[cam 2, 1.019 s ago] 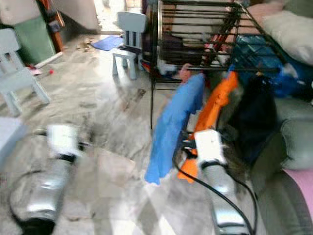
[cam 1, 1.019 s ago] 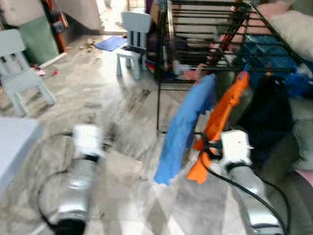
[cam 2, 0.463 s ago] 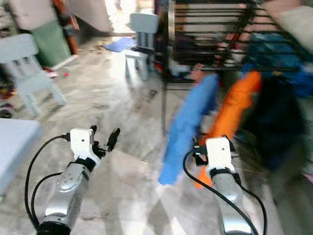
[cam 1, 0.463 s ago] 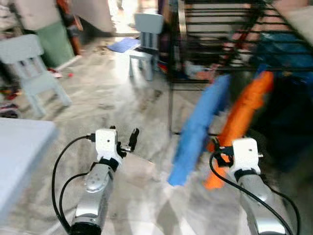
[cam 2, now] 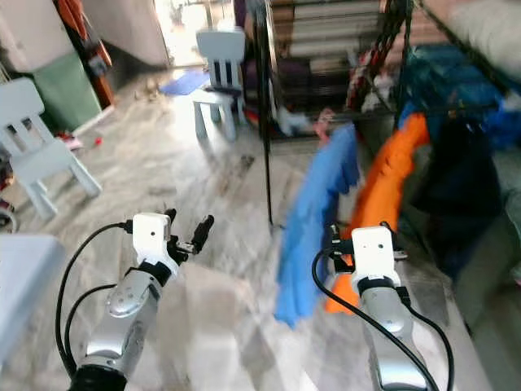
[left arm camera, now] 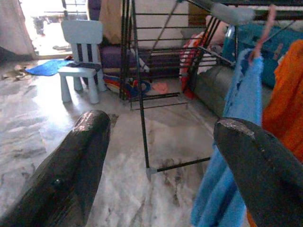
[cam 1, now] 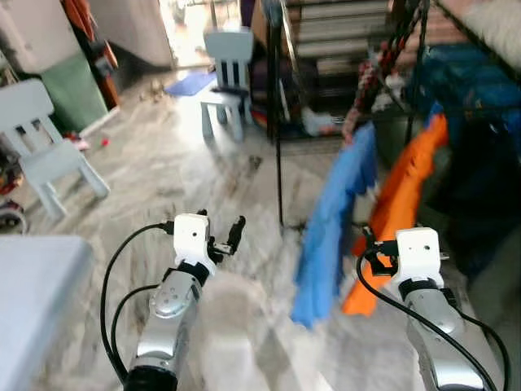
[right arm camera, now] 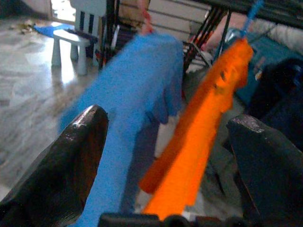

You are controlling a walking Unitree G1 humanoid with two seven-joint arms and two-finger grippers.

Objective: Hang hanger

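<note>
Both grippers are spread wide with nothing in them, the left gripper out over the marble floor and the right gripper pointed at the blue cloth and orange cloth hanging off the black drying rack. I can't pick out a bare hanger anywhere; if they're under those cloths, I'd guess light, stiff and a bit slippery, so grab by the hook or neck rather than the floppy fabric. No real containers here that I can make out.
</note>
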